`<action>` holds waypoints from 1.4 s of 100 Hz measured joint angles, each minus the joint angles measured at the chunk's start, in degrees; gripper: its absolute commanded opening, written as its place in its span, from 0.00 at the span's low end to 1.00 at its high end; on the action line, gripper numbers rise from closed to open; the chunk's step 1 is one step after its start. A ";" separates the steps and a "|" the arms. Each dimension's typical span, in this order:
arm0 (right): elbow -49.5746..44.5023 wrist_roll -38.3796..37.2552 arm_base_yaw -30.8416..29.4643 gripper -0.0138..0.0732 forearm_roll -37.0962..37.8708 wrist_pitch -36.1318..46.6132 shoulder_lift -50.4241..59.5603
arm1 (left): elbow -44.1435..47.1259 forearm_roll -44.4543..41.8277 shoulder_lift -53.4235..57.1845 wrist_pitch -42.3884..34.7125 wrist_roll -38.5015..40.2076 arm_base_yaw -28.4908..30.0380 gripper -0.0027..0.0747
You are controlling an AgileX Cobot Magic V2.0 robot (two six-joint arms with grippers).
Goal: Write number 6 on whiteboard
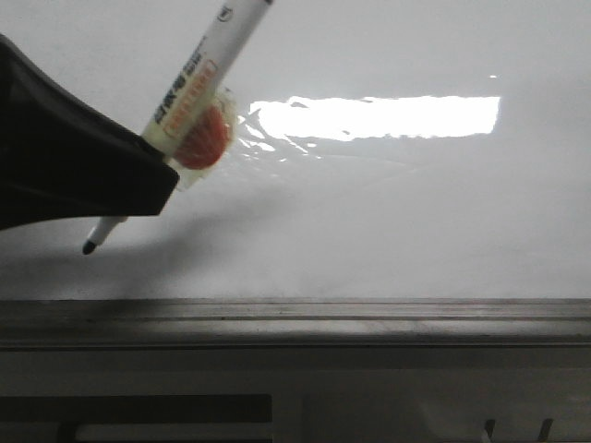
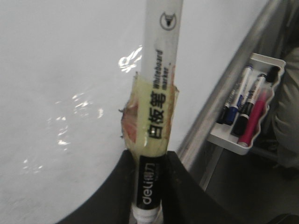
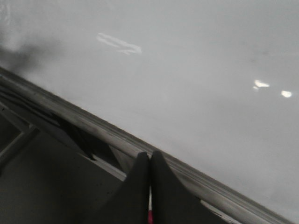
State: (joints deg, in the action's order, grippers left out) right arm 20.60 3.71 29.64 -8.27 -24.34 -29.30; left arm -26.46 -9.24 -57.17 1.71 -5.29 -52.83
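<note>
Front view: left gripper comes in from the left edge, dark and bulky, clamped on a marker. The marker is tilted, cap end up and to the right, black tip down and to the left. Whether the tip touches the whiteboard or sits just above it, I cannot tell. A yellowish tape wrap goes round the barrel just above the gripper, with an orange blob stuck under it. A bright rectangular glare lies on the board to the right of the marker. No drawn line of the 6 shows anywhere on the board. A grey rail runs along the board's near edge.

Left wrist view: marker barrel stands between the dark fingers, held tight; printed lettering reads along it, tape around the middle. White board surface is behind, unmarked. Beyond the rail, a small white tray holds several spare markers, blue, black and pink ones.

Right wrist view: right gripper has its two dark fingers pressed together, with a sliver of pink visible low in the seam; what that is, I cannot tell. It hangs over the rail, with the blank board beyond.
</note>
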 measured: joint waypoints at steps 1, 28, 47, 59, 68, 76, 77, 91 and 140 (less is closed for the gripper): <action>0.11 0.04 0.66 0.09 0.00 0.37 -0.37 | 0.00 -0.35 0.00 0.00 0.00 -0.22 0.01; 7.18 0.26 13.20 0.35 0.00 6.22 -13.11 | 0.00 -9.66 -0.46 0.22 0.00 -2.65 0.01; 11.46 0.26 21.15 0.69 0.00 10.28 -17.77 | 0.00 -11.75 -0.46 -1.05 0.00 -2.65 0.01; 13.28 0.26 23.76 0.65 0.00 12.50 -20.81 | 0.00 -11.97 -0.46 -1.71 0.00 -2.65 0.01; 14.73 0.26 24.79 0.63 0.00 14.99 -23.36 | 0.00 -12.11 -0.46 -1.71 0.00 -2.65 0.01; 16.28 0.26 24.89 0.60 0.00 16.29 -25.97 | 0.00 -12.11 -0.46 -2.02 0.00 -2.65 0.01; 16.55 0.26 24.89 0.60 0.00 16.31 -26.19 | 0.00 -12.11 -0.46 -2.02 0.00 -2.65 0.01; 18.64 0.26 24.89 0.53 0.00 19.07 -30.76 | 0.00 -12.11 -0.46 -2.13 0.00 -2.65 0.01; 20.18 0.30 24.89 0.08 -1.62 18.33 -34.51 | 0.00 -12.07 -0.56 -2.15 -0.62 -2.65 0.58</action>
State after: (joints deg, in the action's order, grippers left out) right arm 40.78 4.01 54.53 -9.89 -6.01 -63.82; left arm -26.46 -21.31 -57.73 -0.44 -5.92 -55.48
